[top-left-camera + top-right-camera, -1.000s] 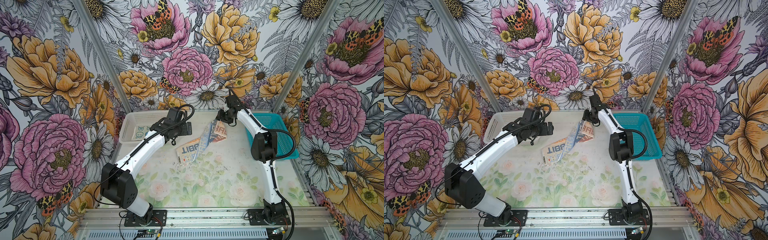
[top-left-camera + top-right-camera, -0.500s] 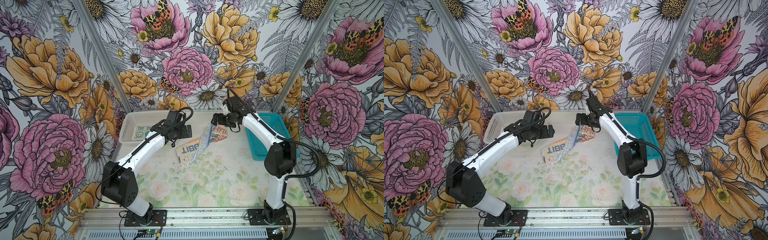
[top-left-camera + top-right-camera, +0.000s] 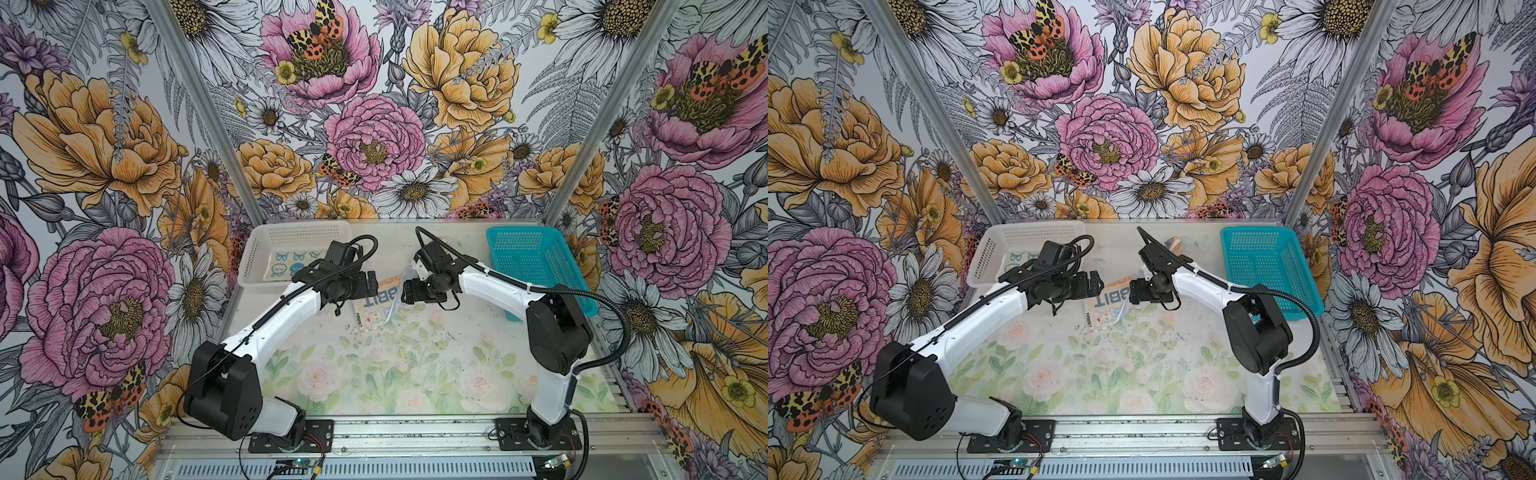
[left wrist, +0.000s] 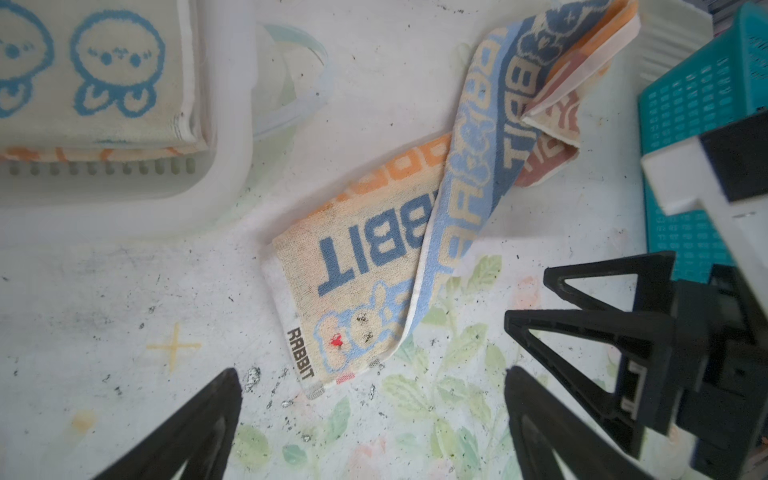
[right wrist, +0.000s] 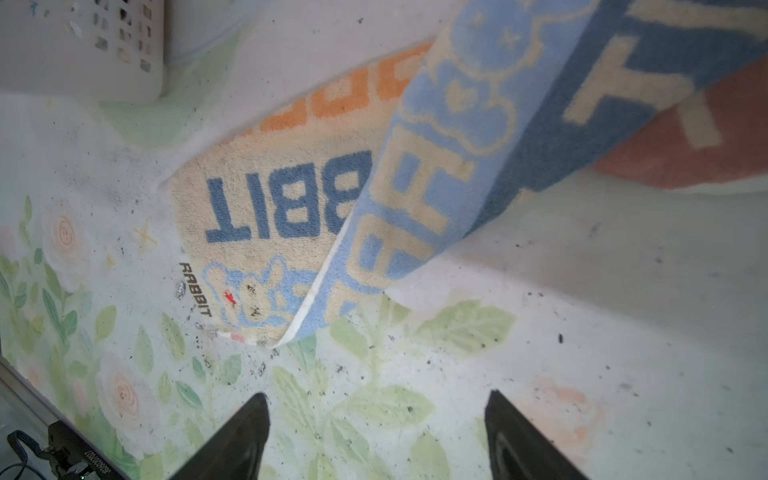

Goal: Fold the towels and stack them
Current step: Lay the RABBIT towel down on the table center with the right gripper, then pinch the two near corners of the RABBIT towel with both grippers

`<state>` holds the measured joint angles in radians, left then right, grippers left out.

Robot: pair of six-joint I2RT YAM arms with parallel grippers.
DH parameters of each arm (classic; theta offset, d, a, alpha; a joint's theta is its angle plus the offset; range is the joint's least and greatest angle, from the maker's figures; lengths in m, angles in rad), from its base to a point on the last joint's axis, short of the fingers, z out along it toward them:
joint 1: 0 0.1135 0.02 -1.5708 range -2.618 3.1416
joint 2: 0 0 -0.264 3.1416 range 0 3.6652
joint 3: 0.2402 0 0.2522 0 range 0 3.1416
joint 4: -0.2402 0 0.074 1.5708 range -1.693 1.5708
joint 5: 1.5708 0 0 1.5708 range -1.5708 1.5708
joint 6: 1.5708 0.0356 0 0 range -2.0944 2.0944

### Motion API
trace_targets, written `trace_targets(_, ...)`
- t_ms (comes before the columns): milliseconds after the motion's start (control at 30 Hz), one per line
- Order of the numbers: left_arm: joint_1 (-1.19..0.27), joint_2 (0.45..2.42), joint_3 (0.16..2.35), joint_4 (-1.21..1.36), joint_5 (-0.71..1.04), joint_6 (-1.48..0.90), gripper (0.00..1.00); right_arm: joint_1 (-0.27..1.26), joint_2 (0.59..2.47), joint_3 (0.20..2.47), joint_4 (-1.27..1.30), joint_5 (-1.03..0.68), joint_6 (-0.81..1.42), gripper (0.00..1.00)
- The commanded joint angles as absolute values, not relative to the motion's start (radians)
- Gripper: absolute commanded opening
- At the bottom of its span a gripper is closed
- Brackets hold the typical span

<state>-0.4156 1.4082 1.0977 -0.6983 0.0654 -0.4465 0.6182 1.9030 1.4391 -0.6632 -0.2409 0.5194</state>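
The right fingers [image 5: 241, 440] have come away from the far end of the soft cream, blue and orange bunny towel [image 3: 374, 301], so both they and the left fingers [image 4: 199, 432] are open and empty, with the twisted towel between them on the tabletop [image 3: 415, 374], not folded yet.

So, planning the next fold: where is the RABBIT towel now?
The RABBIT towel lies rumpled, back centre in both top views, between the white basket and teal basket.

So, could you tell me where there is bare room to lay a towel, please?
Free: the near half of the table, from the towel to the arm bases. Crowded: the far strip, towel between white basket and teal basket, under both arms.
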Motion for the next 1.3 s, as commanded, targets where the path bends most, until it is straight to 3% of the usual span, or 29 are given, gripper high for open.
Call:
trace_targets(0,-0.393,1.356,1.058,-0.687,0.092,-0.473,0.99,0.642,1.968,1.5,-0.611,-0.23,0.554,0.81)
trace_targets(567,-0.37,1.34,1.002,-0.687,0.108,-0.486,0.99,0.675,2.157,1.602,-0.623,-0.095,0.581,0.56)
trace_targets(633,-0.371,1.347,1.003,-0.687,0.109,-0.487,0.99,0.675,2.171,1.606,-0.624,-0.09,0.58,0.47)
trace_targets(833,-0.385,1.362,1.003,-0.687,0.095,-0.483,0.99,0.664,2.103,1.62,-0.638,-0.104,0.571,0.02)
trace_targets(867,-0.387,1.366,1.004,-0.687,0.094,-0.482,0.99,0.657,2.078,1.621,-0.643,-0.115,0.571,0.0)
trace_targets(1267,-0.483,1.476,1.075,-0.686,0.059,-0.484,0.99,0.379,1.815,1.39,-0.693,-0.109,0.446,0.0)
